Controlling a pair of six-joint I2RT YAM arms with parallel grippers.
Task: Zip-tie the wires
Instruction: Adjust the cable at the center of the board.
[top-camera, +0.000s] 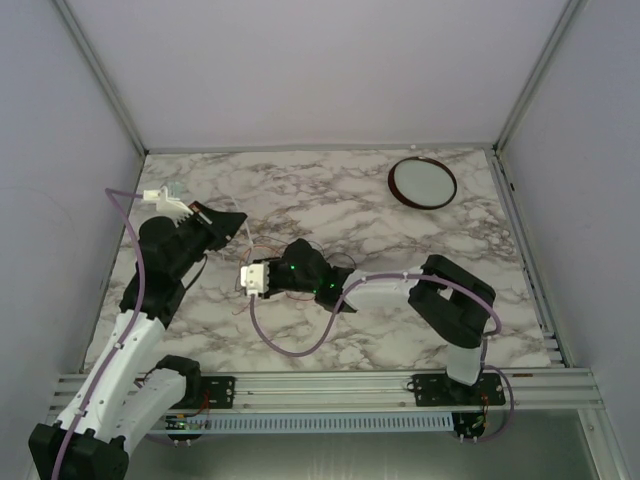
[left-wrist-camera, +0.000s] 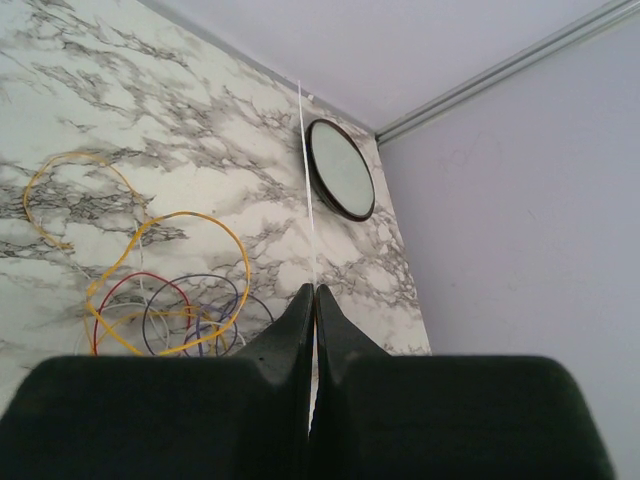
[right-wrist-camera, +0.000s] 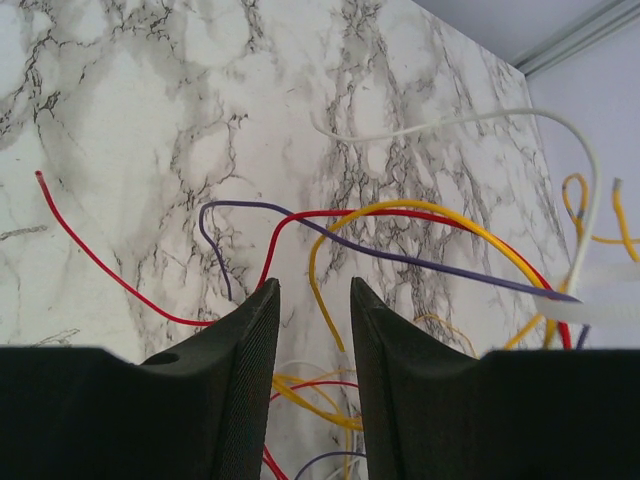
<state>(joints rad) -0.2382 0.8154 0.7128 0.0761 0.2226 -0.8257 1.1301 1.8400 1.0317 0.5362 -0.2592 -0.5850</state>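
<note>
White marble-patterned tabletop (top-camera: 330, 190) with grey veining, boxed in by plain pale lilac walls (top-camera: 300, 60) at the back and on 2 sides. Round dish (top-camera: 422, 183) with a dark brown rim and a pale flat inside, lying flat at the far right of the tabletop, near the back wall. Slanting aluminium posts (top-camera: 98, 75) at the 2 back corners. Along the near edge, slotted aluminium rails (top-camera: 330, 382) running left to right, with a perforated strip (top-camera: 320, 423) just below them. Metal edging (top-camera: 525, 250) down the right side of the tabletop.
</note>
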